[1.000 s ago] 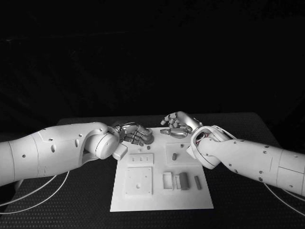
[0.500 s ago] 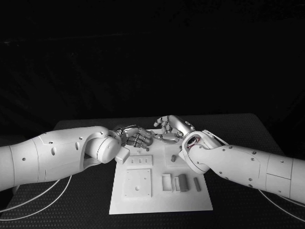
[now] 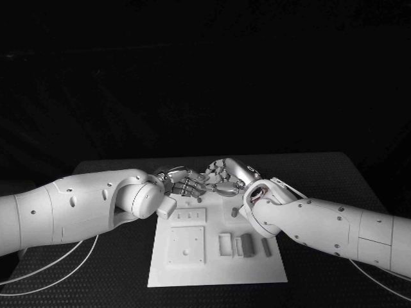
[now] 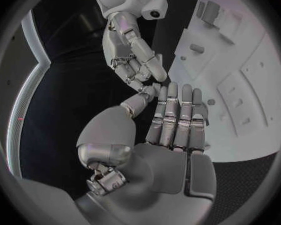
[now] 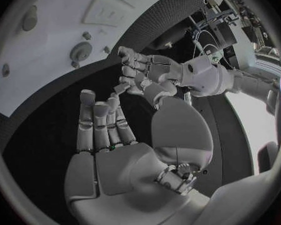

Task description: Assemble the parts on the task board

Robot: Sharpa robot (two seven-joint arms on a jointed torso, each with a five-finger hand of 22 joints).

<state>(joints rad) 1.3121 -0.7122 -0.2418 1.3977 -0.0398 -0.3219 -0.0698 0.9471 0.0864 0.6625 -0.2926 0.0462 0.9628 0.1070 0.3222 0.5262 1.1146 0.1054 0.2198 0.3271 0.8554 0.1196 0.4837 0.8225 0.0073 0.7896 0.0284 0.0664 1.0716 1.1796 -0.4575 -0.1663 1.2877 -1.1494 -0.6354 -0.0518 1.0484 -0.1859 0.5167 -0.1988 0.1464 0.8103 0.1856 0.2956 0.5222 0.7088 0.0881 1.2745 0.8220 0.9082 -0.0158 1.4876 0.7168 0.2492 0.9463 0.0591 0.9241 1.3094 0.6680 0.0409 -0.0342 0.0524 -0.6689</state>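
Note:
The white task board (image 3: 215, 273) lies in the middle of the table. My left hand (image 3: 180, 184) and right hand (image 3: 226, 176) meet fingertip to fingertip above its far edge. In the right wrist view a small grey piece (image 5: 120, 88) sits where the left hand (image 5: 150, 72) touches the fingertips (image 5: 113, 102) of my right hand. Which hand holds it I cannot tell. In the left wrist view my thumb (image 4: 136, 105) reaches up to the curled right hand (image 4: 133, 50). A grey cylinder and a grey bar lie at the board's near right.
A short peg (image 3: 233, 208) stands on the board under my right wrist. Square plates (image 3: 188, 244) lie on the board's left half. A round fitting (image 5: 82, 51) sits near the board's far edge. Cables (image 3: 58, 260) trail over the table's left side.
My right hand has swung left and closed the gap until its fingertips touch the left hand's. The left hand has stayed nearly in place above the board's far edge.

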